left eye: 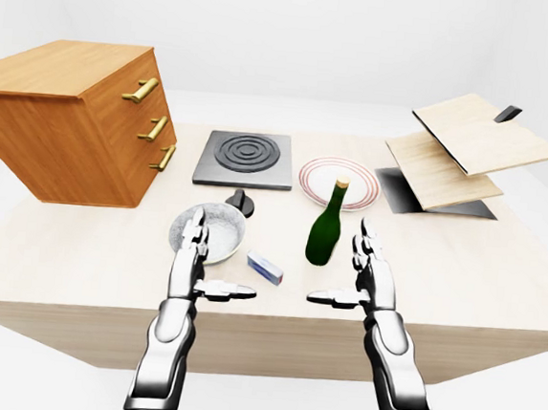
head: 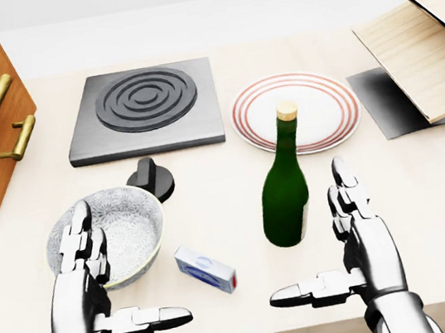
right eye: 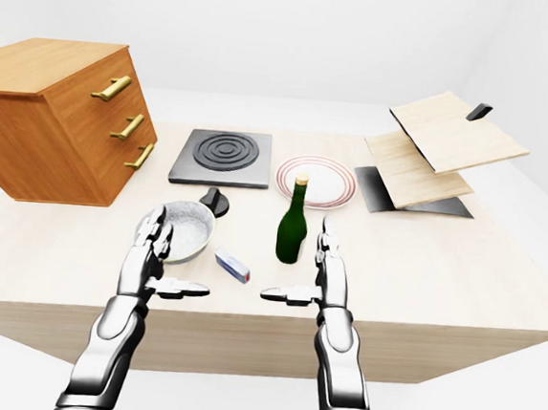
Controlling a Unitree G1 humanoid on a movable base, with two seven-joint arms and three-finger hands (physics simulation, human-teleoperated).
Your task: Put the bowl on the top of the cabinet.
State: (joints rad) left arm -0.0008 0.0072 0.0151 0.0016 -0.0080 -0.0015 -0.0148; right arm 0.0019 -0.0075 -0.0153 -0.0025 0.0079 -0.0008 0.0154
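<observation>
Bowl upright on the table, partly masked by your left hand.
Your left hand [head: 88, 274] covered the bowl [head: 122, 223]'s near-left rim; bowl was round, mouth up, no long axis, below the cabinet [left eye: 65, 120] in the left-eye view. Both hands were spread open, right hand [head: 359, 238] beside the bottle [head: 284, 186].

In the head view the bowl [head: 123, 231] sits on the worktop [head: 427, 186] just above my left hand [head: 88, 279]; the cabinet [left eye: 65, 120] stands at far left; a knob [head: 150, 177] lies just above the bowl, the burner plate [head: 147, 109] above that; the bottle [head: 284, 186] stands between my hands, below the plate [head: 327, 109]; a small box [head: 206, 269] lies right of the bowl; boards [left eye: 461, 149] rest at right.
</observation>
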